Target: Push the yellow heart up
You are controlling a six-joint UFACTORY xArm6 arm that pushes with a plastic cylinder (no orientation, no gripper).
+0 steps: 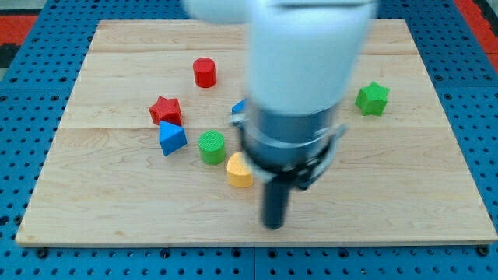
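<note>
The yellow heart (239,170) lies on the wooden board (117,210) a little left of centre, partly hidden by the arm. My tip (274,225) is at the end of the dark rod, below and to the right of the heart, a short gap away. The big blurred arm body (299,78) covers the board's middle.
A green cylinder (211,147) sits just up-left of the heart. A blue triangular block (172,138) and a red star (166,110) lie further left. A red cylinder (205,71) is at upper left. A green star (373,99) is at right. A blue block (239,109) peeks out beside the arm.
</note>
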